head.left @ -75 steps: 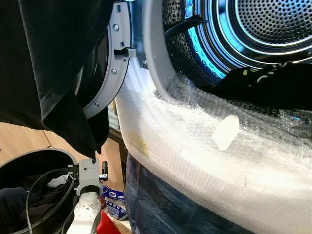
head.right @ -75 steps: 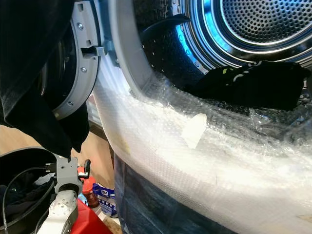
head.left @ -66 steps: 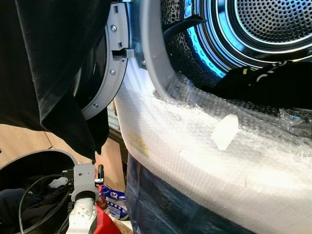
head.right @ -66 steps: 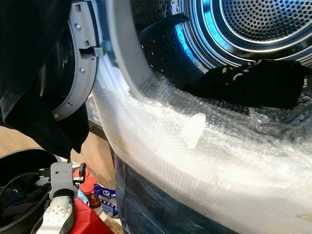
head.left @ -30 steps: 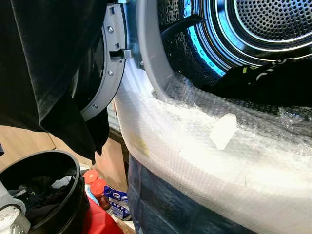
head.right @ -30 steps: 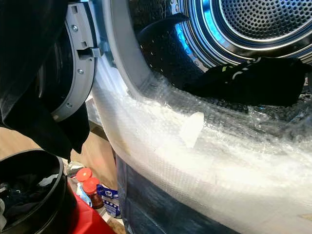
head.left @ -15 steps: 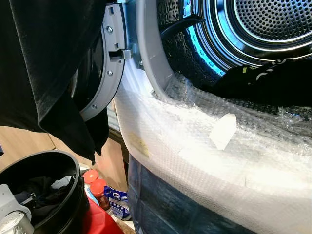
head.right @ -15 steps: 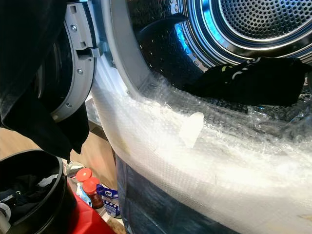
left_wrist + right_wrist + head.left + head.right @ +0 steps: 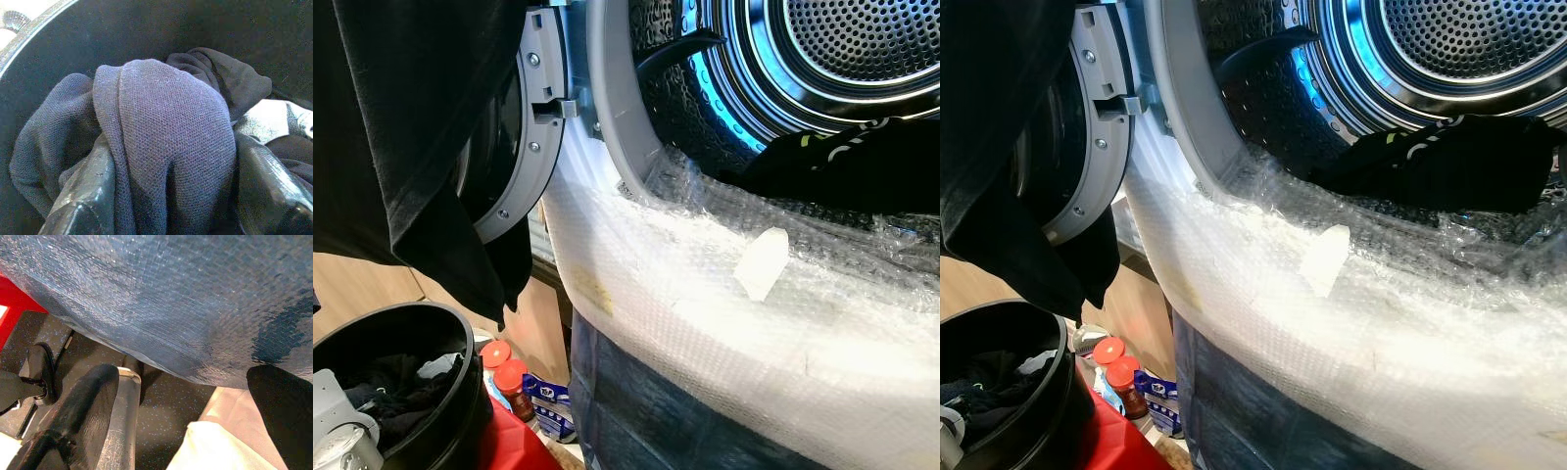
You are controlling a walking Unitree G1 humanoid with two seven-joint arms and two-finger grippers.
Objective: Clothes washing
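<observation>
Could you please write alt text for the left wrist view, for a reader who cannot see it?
The left gripper is open around a bunched dark blue-grey knit garment, one black finger on each side of the cloth, inside the black laundry basket. More dark clothing and a patch of white fabric lie beside it.

The left arm, earlier raised beside the black bin, is now down inside it, its hand open around dark cloth.

I see the floor carrying a black laundry bucket, two red-capped bottles beside it, touching.
</observation>
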